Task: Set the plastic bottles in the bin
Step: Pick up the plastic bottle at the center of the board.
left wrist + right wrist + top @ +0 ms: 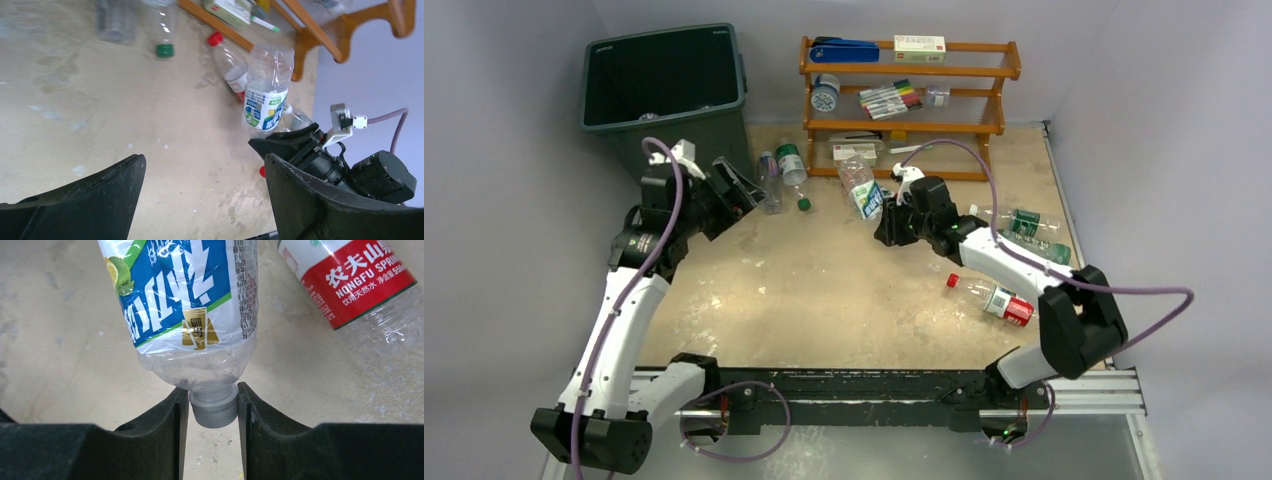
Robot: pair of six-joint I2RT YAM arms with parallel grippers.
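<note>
All views share the blue-labelled bottle (864, 197): top camera overhead from the near side, left wrist facing right, right wrist closest.

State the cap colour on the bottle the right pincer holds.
Pale grey. The cap of the bottle shows best in the right wrist view.

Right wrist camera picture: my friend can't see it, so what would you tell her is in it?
The right gripper is shut on the grey cap of a clear plastic bottle with a blue, white and green label. A second bottle, with a red Nongfu Spring label, lies beside it on the beige table.
</note>
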